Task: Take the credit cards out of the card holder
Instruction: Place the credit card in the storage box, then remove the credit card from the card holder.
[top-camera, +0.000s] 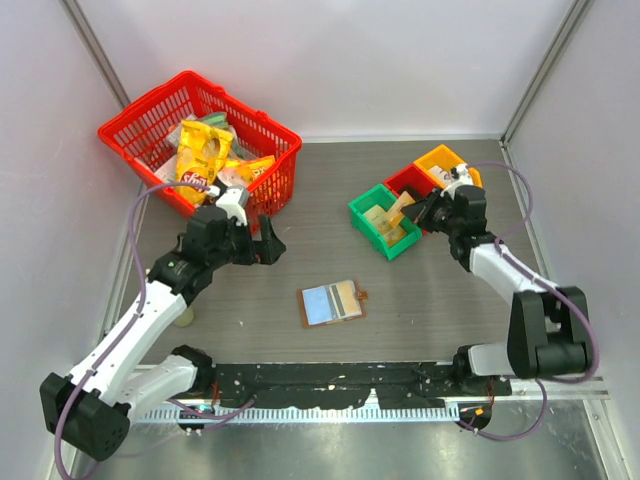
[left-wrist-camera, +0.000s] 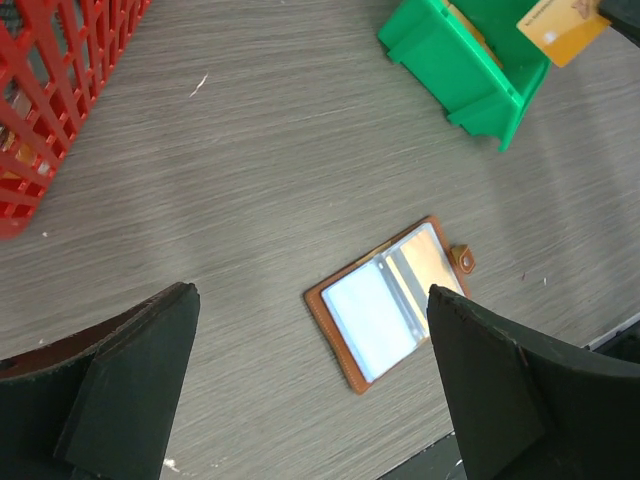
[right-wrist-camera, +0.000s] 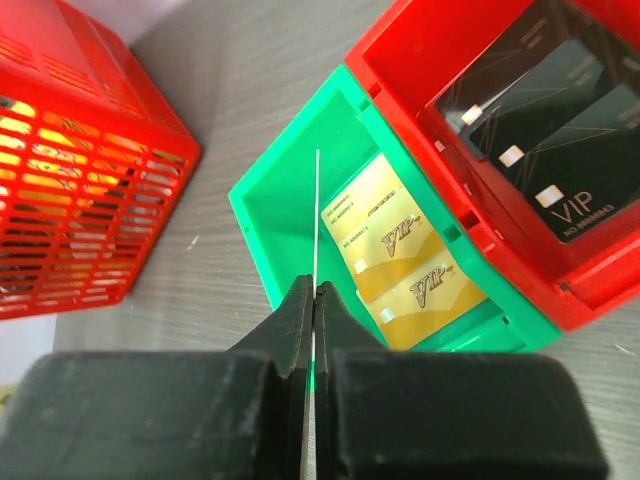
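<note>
**Card pinched over the green bin, holder open**

Top view: the holder lies open mid-tabletop, toward the near edge. My left claw hangs spread and empty, near it. My right claw is clamped on a card over the green bin, I judge to drop it there.

Left wrist: the holder's pale pockets look empty, though I cannot be sure. The right claw is cut off at the corner.

Right wrist: the card shows edge-on only, its face hidden. Gold cards already lie in the bin.
</note>
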